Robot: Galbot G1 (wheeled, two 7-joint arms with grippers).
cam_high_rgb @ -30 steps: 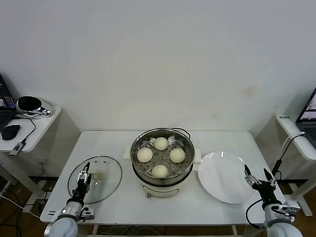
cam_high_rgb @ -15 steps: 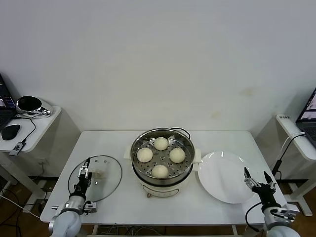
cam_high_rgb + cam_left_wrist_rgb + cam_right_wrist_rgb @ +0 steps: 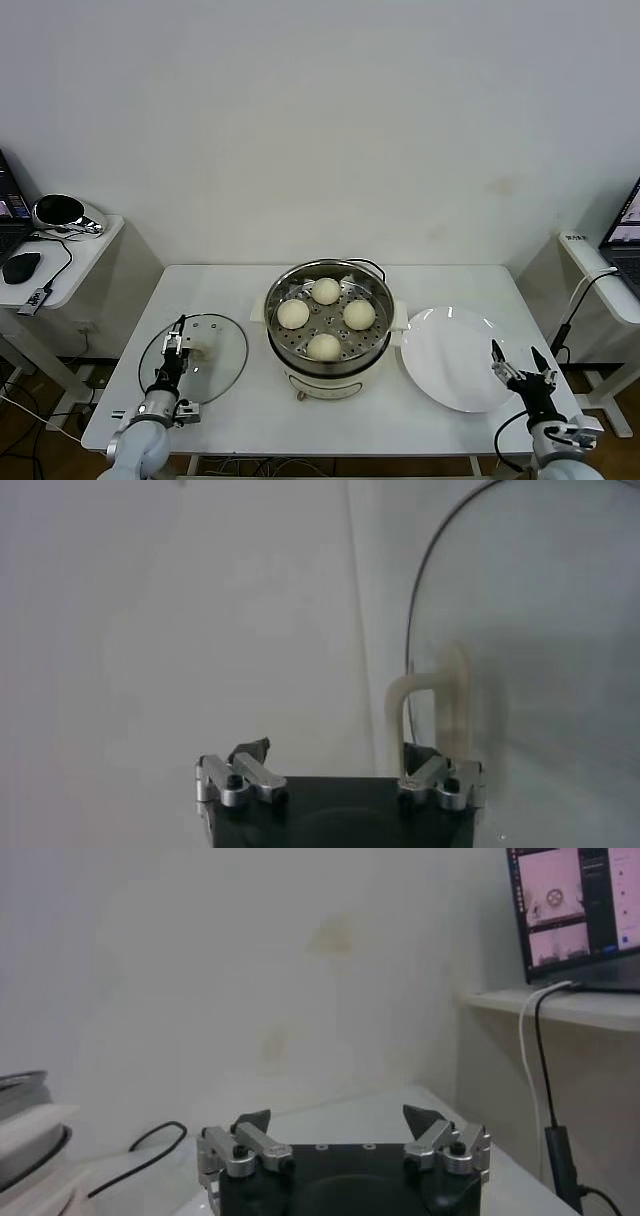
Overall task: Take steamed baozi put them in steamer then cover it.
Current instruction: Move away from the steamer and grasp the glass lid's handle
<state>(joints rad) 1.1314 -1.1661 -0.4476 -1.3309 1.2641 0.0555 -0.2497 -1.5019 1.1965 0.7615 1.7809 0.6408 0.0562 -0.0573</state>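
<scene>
Four steamed baozi (image 3: 323, 317) in one uncovered steamer (image 3: 327, 332), one cover (image 3: 195, 362) aside, both hands wide open, empty.

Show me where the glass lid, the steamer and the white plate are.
glass lid (image 3: 215, 362): head view, on the clear glass right of its handle.
steamer (image 3: 276, 342): head view, on the shiny steel wall at its left.
white plate (image 3: 452, 372): head view, on the bare middle of the plate.
</scene>
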